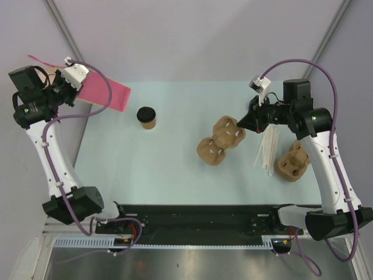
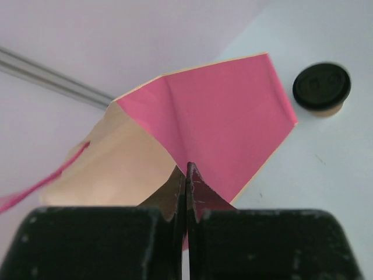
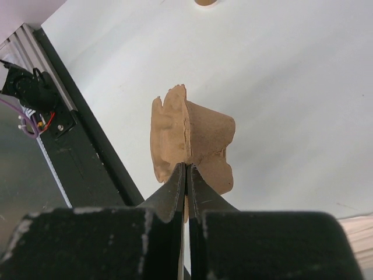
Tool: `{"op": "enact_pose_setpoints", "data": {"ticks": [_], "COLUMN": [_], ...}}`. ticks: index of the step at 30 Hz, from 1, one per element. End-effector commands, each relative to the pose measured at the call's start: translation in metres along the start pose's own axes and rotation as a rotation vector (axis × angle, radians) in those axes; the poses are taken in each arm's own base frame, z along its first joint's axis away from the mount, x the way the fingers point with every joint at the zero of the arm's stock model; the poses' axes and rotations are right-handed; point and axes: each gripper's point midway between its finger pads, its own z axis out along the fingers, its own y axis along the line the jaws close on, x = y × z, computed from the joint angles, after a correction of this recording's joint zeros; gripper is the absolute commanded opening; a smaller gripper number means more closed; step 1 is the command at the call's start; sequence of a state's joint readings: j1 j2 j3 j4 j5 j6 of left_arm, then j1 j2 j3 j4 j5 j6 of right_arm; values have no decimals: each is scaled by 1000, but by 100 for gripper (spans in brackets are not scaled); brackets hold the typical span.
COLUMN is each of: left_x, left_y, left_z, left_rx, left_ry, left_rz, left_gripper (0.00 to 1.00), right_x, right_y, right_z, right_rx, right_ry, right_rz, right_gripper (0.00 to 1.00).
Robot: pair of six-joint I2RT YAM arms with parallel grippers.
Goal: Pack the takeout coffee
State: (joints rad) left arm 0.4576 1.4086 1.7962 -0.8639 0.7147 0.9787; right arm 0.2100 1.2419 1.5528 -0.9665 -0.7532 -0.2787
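Observation:
The takeout coffee (image 1: 146, 117), a small tan cup with a black lid, stands upright on the table left of centre; it also shows in the left wrist view (image 2: 321, 87). My left gripper (image 1: 69, 88) is shut on the edge of a pink paper bag (image 1: 99, 88) at the table's far left, holding it raised; the bag (image 2: 215, 122) shows pink outside, tan inside. My right gripper (image 1: 243, 125) is shut on the rim of a brown pulp cup carrier (image 1: 221, 140), seen edge-on in the right wrist view (image 3: 189, 143).
A second pulp carrier (image 1: 292, 163) lies at the right by my right arm. A bundle of white stirrers or straws (image 1: 268, 149) lies between the two carriers. The black rail (image 1: 198, 219) runs along the near edge of the table.

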Motion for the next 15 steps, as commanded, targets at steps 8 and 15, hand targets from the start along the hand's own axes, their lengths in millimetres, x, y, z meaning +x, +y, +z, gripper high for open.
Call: {"op": "enact_pose_setpoints", "data": {"ticks": [8, 15], "left_x": [-180, -219], "left_y": [-73, -174], "left_z": [-39, -48], "left_rx": [117, 405], "left_ry": [-433, -542], "left_rz": [114, 239], "left_gripper": [0, 0], "right_x": [-38, -40], "right_y": [-10, -49], "right_z": [-38, -73], "right_rx": [94, 232], "right_ry": [-155, -215], "right_rz": [19, 100], "right_gripper": [0, 0]}}
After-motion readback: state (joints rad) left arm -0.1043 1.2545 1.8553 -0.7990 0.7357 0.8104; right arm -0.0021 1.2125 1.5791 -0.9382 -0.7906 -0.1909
